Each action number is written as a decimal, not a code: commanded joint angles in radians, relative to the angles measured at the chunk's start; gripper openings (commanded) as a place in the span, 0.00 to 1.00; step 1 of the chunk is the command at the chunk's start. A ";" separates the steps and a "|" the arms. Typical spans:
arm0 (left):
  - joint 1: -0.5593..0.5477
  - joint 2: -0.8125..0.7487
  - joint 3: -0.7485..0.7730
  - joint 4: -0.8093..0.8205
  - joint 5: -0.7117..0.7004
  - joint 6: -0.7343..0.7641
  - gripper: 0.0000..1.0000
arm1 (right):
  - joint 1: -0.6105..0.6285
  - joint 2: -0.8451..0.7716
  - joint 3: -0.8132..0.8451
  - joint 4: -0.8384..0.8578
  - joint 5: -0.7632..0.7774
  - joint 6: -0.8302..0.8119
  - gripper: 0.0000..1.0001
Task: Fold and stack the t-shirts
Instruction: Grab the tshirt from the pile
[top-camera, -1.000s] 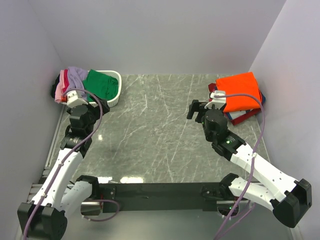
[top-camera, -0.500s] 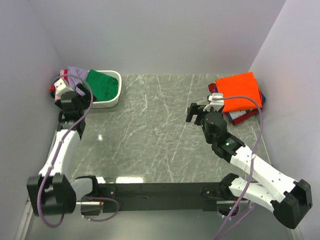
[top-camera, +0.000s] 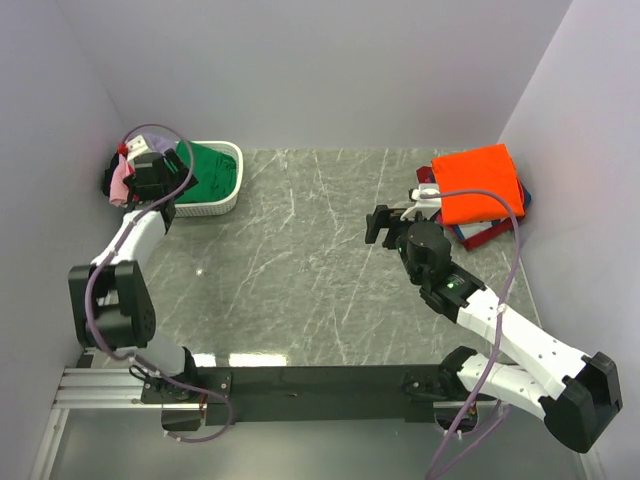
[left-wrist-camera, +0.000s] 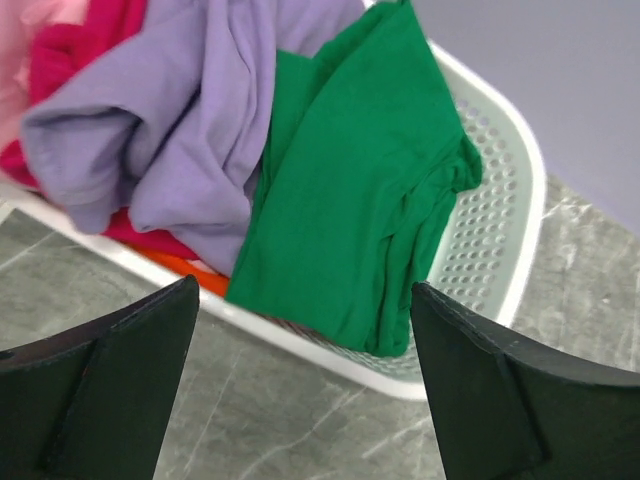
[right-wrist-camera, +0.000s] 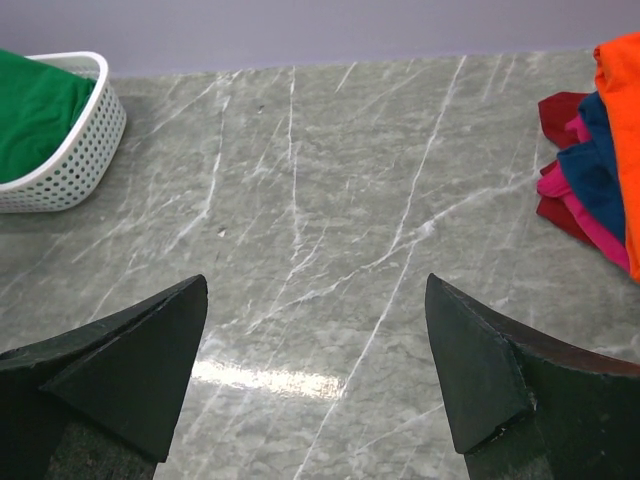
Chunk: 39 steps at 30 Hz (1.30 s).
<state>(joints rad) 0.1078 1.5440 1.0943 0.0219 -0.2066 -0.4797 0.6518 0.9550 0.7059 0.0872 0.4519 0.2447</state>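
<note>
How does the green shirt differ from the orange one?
The green shirt lies rumpled in the basket on the left; the orange shirt is folded flat, topping a pile at the right. The green one drapes over the basket's rim; the orange one lies level. Both are plain cloth.

Left end effector (top-camera: 160, 180) above white basket (top-camera: 232, 196), green t-shirt (top-camera: 212, 170) inside, orange t-shirt (top-camera: 480, 185) folded far right

The top view looks down from high at the near edge over the whole tabletop (top-camera: 320, 260). The left wrist camera sits close above the white perforated basket (left-wrist-camera: 490, 250). The right wrist camera looks low across the tabletop toward the back wall (right-wrist-camera: 300, 30), sharing that basket and its green t-shirt (left-wrist-camera: 350, 200) at its left edge.
</note>
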 joint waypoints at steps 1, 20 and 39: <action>0.000 0.076 0.062 0.018 0.027 0.030 0.91 | 0.000 -0.002 0.000 0.057 -0.015 0.011 0.95; -0.033 0.271 0.185 -0.014 -0.025 0.066 0.63 | 0.000 -0.004 -0.008 0.060 -0.030 0.018 0.95; -0.059 0.252 0.222 -0.053 0.021 0.070 0.00 | 0.000 0.030 0.006 0.052 -0.030 0.018 0.94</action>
<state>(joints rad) 0.0689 1.8355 1.2701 -0.0349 -0.2134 -0.4068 0.6518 0.9771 0.6994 0.1116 0.4164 0.2642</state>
